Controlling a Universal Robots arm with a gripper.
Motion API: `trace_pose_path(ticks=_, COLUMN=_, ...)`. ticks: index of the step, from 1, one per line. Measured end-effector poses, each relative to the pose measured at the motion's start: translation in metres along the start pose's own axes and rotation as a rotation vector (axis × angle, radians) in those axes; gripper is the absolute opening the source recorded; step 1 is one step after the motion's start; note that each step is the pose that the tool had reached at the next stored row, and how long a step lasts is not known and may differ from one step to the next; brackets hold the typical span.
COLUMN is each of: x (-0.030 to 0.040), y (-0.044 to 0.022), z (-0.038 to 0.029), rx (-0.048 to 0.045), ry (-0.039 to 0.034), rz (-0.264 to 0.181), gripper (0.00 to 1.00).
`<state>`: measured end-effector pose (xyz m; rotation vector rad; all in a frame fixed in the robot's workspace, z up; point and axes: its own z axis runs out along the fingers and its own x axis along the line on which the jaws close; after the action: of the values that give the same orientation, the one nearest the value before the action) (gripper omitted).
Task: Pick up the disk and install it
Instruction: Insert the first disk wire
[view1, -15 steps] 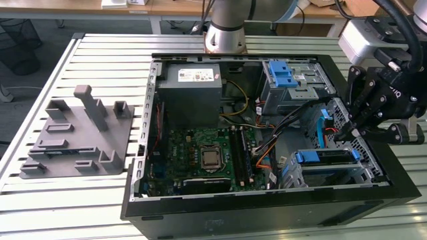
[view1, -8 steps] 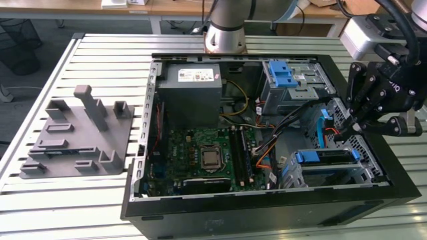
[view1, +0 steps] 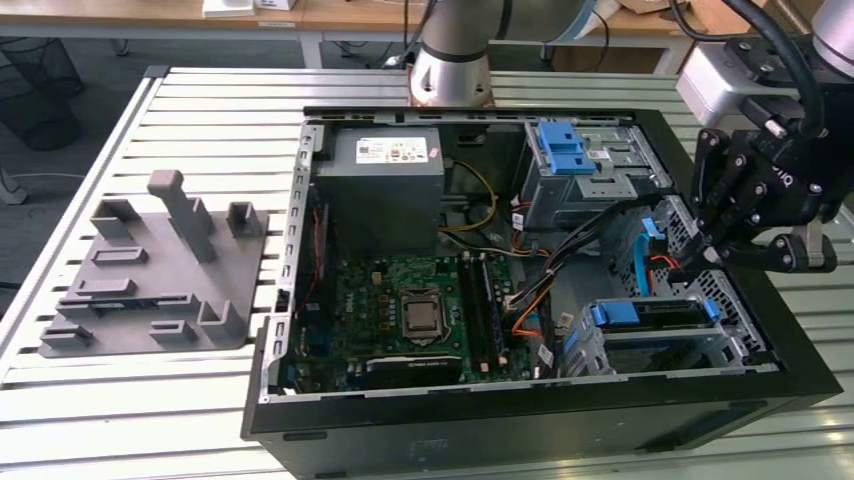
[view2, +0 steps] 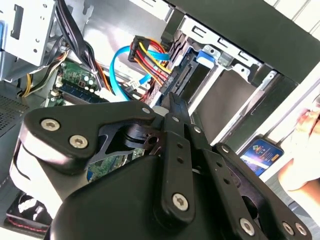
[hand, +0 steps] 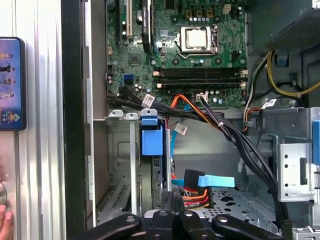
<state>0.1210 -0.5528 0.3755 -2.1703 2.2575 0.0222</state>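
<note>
Nearest us, along the bottom of the exterior view, a black computer case (view1: 534, 420) is lying open on its side on a slatted metal table (view1: 174, 410). Just inside its near wall, at the lower right of that frame, the disk (view1: 650, 314) is sitting in a drive cage, its blue frame facing up. Just behind it the gripper (view1: 714, 262) is hanging over the case's right side, beside a blue cable (view1: 645, 250), with its fingers drawn together and gripping nothing. At mid-frame left a grey fixture block (view1: 147, 270) is resting on the slats. In the second wrist view a phone (view2: 261, 156) is lying on the table beside the case, with a person's hand (view2: 302, 160) next to it. Farther back the arm's base (view1: 454, 60) is standing at the table's far edge. Beyond it, across the top of the frame, desks (view1: 160, 18) and a black mesh bin (view1: 34, 90) are standing on a grey floor.
</note>
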Motion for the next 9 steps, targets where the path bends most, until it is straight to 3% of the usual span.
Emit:
trace_pose_path(ticks=4, x=-0.0004, y=0.0000, z=0.0037, rx=0.0151, ry=-0.0006, rz=0.000, gripper=0.11)
trace_pose_path(ticks=9, x=-0.0011, y=0.0003, z=0.0082, rx=0.0243, ry=-0.0011, rz=0.000, gripper=0.11)
